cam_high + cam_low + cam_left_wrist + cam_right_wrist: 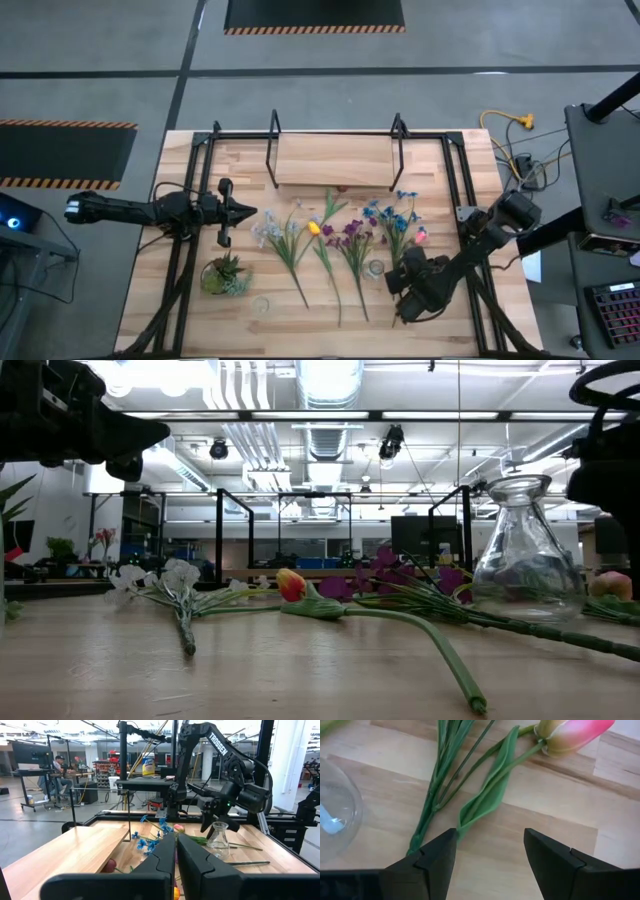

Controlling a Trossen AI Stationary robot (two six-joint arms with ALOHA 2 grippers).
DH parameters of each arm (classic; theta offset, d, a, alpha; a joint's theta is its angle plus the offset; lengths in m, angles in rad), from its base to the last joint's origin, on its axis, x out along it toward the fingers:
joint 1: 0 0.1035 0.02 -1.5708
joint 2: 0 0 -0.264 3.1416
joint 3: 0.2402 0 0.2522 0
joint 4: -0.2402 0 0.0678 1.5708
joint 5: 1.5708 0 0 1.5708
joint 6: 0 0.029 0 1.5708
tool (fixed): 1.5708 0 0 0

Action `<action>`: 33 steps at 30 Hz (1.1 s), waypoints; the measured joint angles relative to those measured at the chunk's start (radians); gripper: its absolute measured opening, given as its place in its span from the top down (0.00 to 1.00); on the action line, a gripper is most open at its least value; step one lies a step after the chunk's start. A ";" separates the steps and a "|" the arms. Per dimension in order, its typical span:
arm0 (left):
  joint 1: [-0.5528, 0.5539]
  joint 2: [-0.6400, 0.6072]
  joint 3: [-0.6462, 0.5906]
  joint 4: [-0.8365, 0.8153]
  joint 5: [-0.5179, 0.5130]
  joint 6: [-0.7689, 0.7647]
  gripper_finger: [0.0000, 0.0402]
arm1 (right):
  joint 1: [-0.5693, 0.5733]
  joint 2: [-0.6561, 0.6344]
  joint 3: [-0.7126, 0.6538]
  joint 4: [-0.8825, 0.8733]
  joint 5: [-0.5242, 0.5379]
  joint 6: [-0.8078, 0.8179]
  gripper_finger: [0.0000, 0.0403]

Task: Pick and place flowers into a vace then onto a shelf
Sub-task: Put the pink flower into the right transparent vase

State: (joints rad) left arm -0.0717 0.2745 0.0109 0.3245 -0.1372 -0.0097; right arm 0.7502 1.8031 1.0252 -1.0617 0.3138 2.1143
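The flowers lie side by side on the tabletop, heads toward the shelf: white, a yellow tulip, purple, blue and a pink tulip. The clear glass vace stands upright on its base among the stems. My right gripper is open and points steeply down, just above the pink tulip's leaf and stem, with the vace beside it. The lower end of the leaf is close to one finger. My left gripper is shut and level at the table's left.
A squat green potted plant stands near the front left, with a small clear round thing beside it. Black frame rails run along the table's sides. Bare wood lies along the near edge. People sit in the room beyond.
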 joint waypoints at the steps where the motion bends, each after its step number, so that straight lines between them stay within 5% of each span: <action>1: 0.000 0.000 0.000 0.000 0.000 0.000 1.00 | 0.000 0.001 0.000 0.001 0.000 0.000 0.44; 33: 0.000 0.000 0.000 0.000 0.000 0.000 1.00 | 0.000 0.024 -0.006 0.077 -0.046 -0.025 0.47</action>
State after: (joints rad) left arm -0.0715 0.2745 0.0113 0.3244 -0.1375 -0.0095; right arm 0.7502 1.8275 1.0187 -0.9847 0.2681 2.0896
